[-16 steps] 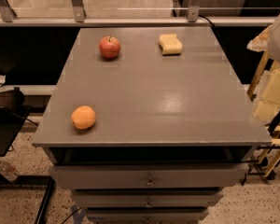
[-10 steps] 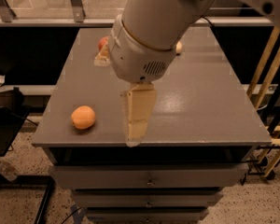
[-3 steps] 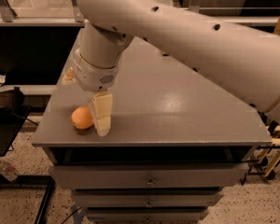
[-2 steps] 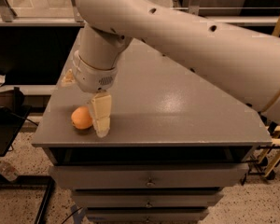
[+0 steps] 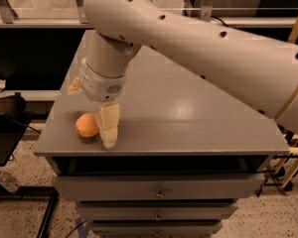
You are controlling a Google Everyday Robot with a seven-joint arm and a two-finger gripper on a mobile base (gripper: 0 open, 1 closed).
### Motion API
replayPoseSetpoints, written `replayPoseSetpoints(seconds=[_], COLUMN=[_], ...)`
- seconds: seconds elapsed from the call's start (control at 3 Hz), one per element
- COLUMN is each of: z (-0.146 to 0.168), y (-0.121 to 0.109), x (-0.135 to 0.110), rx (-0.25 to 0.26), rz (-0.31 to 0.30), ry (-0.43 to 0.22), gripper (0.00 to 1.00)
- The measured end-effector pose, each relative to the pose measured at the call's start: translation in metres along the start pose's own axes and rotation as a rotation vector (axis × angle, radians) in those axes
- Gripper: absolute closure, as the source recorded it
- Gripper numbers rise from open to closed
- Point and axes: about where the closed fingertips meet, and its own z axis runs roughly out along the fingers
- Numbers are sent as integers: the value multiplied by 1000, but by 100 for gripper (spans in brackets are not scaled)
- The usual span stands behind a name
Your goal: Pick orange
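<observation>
The orange [image 5: 86,125] is a small round orange fruit lying near the front left corner of the grey table [image 5: 188,118]. My gripper [image 5: 108,133] hangs from the big white arm [image 5: 198,48] and reaches down to the tabletop. It stands right against the orange's right side; I cannot tell whether it touches the fruit or holds it. The orange rests on the table, and part of its right side is hidden behind the gripper.
The table's left edge and front edge run close to the orange. Drawers [image 5: 159,187] sit below the tabletop. The arm covers the back of the table, so the red apple and yellow sponge are hidden. A railing [image 5: 39,21] runs behind.
The arm swung in from the right to the front left corner. Over the last second the gripper sank slightly beside the orange. The orange has not moved.
</observation>
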Motion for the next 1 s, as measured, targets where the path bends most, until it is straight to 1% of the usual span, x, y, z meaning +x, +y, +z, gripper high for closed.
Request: replayPoseSetpoints(seconds=[0.33,0.67,1.0], z=[4,6,6], y=[1,1,1], x=[2,3,2], rx=[-2,-7,-12], rz=[4,4,1], ry=[-2,-5,-7], gripper=[14,46,70])
